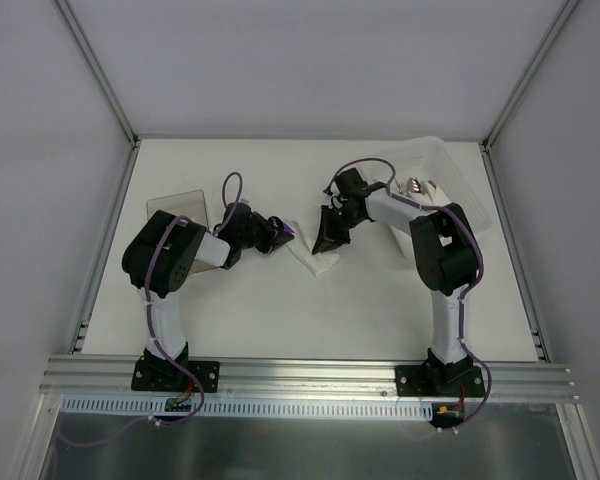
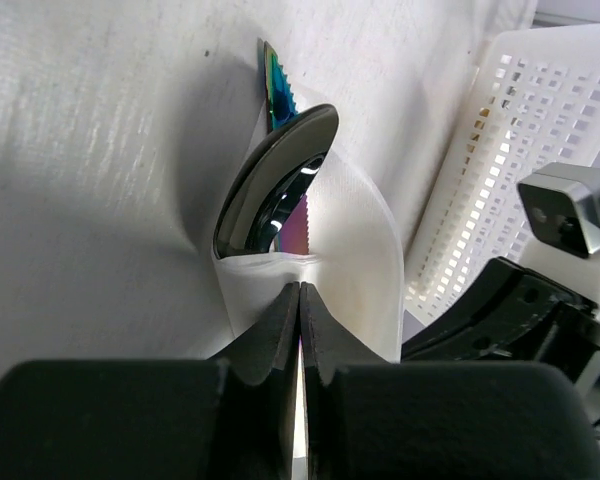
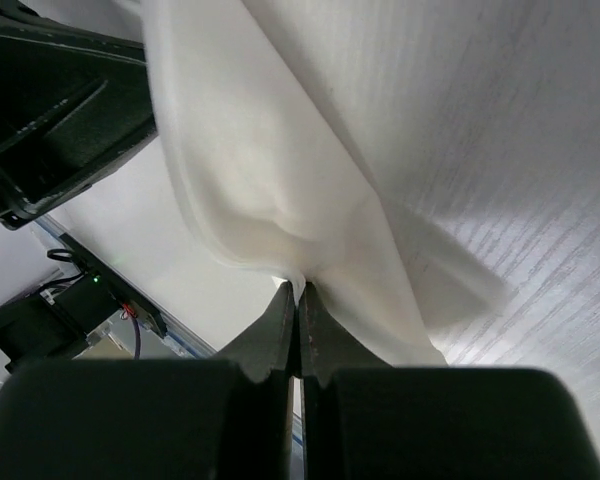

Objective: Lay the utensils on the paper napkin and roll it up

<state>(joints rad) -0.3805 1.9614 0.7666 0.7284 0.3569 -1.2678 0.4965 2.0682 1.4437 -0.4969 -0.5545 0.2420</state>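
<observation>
Basket (image 2: 500, 170) near napkin (image 2: 350, 250), tabletop's right rear corner. Left gripper (image 2: 300, 300) and right gripper (image 3: 298, 300) both pinched tight on napkin; spoon (image 2: 280, 190), rainbow piece (image 2: 277, 90) inside.

White napkin (image 2: 355, 250), loosely folded on the counter, wrapped the black spoon (image 2: 280, 175) and iridescent serrated knife (image 2: 277, 92), both tips protruding.

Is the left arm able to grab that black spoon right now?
Probably not as things stand: the left gripper is shut on the paper napkin, and the black spoon sits wrapped in that napkin's fold just past its fingertips. It would have to let go first.
</observation>
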